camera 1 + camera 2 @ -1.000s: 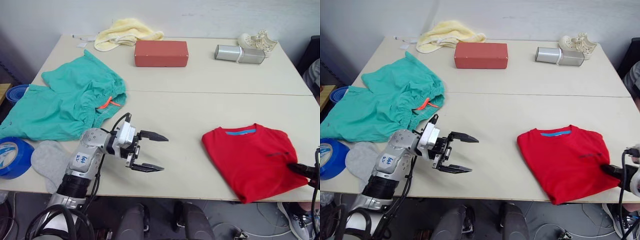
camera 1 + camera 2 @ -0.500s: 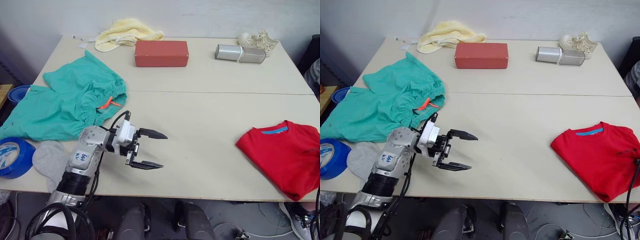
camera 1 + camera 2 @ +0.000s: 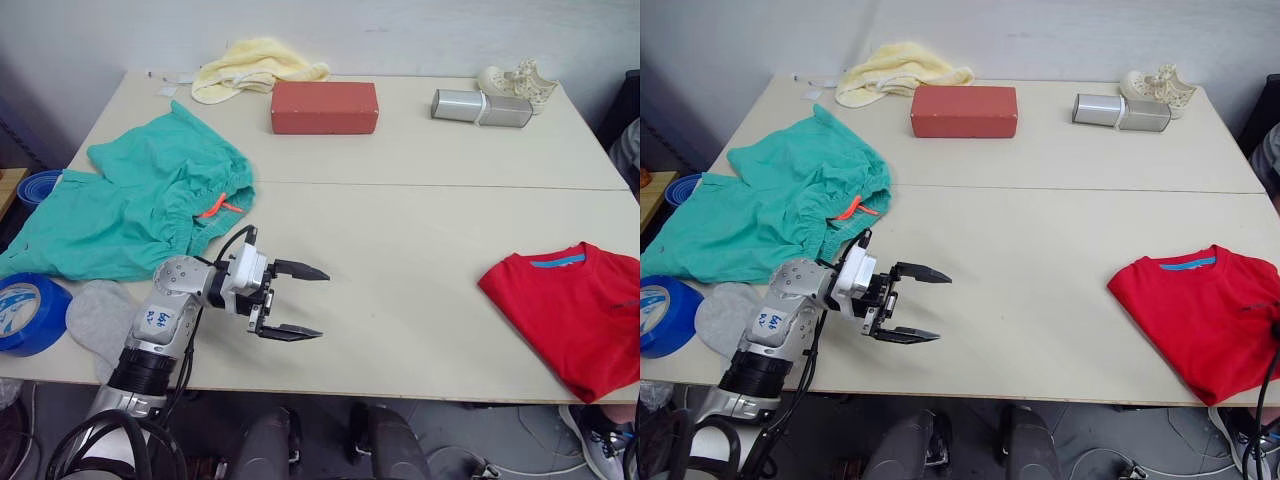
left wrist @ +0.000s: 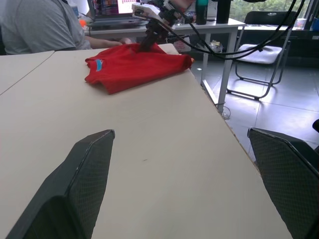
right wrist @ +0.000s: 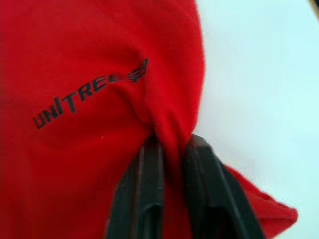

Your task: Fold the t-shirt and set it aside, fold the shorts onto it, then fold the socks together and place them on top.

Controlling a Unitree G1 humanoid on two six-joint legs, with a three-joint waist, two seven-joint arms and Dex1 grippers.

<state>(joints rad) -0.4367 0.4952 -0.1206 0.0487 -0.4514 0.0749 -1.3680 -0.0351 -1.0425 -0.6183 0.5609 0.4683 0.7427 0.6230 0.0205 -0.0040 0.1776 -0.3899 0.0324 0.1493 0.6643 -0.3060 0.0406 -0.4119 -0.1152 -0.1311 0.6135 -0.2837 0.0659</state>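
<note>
The folded red t-shirt [image 3: 565, 310] lies at the table's front right, reaching the right edge. My right gripper [image 5: 169, 145] is shut on a pinched fold of it, beside the printed lettering. The teal shorts [image 3: 140, 200] lie crumpled at the left, with the orange drawstring [image 3: 215, 208] showing. A grey sock [image 3: 100, 315] lies at the front left edge, just below the shorts. My left gripper [image 3: 322, 302] hovers open and empty over bare table right of the sock. From the left wrist, the t-shirt [image 4: 134, 64] appears far ahead with the right gripper [image 4: 150, 40] on it.
Along the back stand a red box [image 3: 324, 106], a pale yellow towel [image 3: 255, 65], a silver cylinder [image 3: 480, 107] and a white ornament [image 3: 515, 80]. A blue tape roll [image 3: 25, 312] sits at the front left corner. A person [image 4: 40, 25] sits beyond the table's right side.
Held by my right gripper, the t-shirt has slid right from the table's middle-right to its right edge, mostly in the first half second. My left gripper has hardly moved.
</note>
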